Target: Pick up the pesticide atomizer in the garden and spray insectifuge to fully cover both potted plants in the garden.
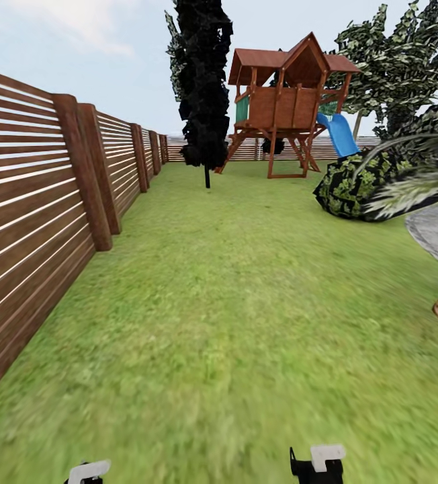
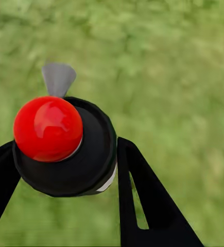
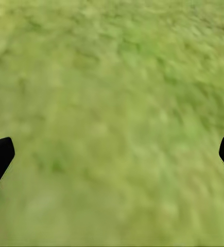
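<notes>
- The left hand (image 2: 65,170) is closed around the pesticide atomizer (image 2: 65,149). In its wrist view the black sprayer head sits pinched between the two dark fingers (image 2: 142,195), with a red cap on top and the thin grey trigger (image 2: 58,78) pointing away over the grass. Held this way, the bottle is carried secure and ready to spray.
- The right hand (image 3: 112,159) is wide open and holds nothing. Its two finger tips sit at opposite edges of its wrist view with bare lawn (image 3: 112,103) between them, probably so the arm stays out of the way.
- In the head view both hands sit low, just above the lawn (image 1: 232,323), the left hand (image 1: 88,472) and the right hand (image 1: 318,464) barely rising into sight. This looks like a tucked travelling posture.
- Taking the wooden playhouse (image 1: 286,101) as landmark: the slat fence (image 1: 37,202) runs well to its left, a tall dark tree (image 1: 205,87) stands just left of it, and a speckled bush (image 1: 346,185) lies to its right and nearer.
- Nearer than that bush, a curved grey patch (image 1: 430,232) is probably the patio edge, though the blur makes it uncertain.
- Judged from this, the pickup is done and spraying has not begun.
</notes>
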You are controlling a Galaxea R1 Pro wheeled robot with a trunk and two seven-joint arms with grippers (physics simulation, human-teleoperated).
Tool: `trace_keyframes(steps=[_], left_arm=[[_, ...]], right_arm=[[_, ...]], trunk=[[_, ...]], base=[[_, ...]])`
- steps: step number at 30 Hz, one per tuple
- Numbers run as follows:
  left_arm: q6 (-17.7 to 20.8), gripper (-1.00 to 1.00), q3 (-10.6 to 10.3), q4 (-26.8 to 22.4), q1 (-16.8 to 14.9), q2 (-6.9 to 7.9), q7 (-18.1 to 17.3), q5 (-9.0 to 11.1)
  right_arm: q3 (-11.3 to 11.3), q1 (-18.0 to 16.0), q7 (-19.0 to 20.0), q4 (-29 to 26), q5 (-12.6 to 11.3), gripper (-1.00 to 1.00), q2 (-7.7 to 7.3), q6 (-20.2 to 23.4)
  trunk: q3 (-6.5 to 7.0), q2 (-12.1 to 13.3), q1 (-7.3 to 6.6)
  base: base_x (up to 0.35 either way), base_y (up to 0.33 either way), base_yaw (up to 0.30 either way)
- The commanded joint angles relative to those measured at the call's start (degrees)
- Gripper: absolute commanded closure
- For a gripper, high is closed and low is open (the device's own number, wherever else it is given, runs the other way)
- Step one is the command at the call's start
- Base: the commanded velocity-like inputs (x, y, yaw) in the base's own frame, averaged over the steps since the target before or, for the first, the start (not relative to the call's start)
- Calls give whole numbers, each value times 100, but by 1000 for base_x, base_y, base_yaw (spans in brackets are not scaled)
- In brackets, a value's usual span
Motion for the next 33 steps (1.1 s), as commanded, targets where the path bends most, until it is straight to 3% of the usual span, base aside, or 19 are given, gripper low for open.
trace_keyframes(steps=[1,33], left_arm=[[-15,100,-44,3,-3,3,-17,61],[-15,100,-48,3,-3,-8,-17,53]], right_arm=[[-14,-4,-47,5,61,-100,2,-7],[-14,-4,-46,14,60,-100,2,-7]], trunk=[[-5,-2,2],[-5,-2,2]], base=[[339,0,0],[339,0,0]])
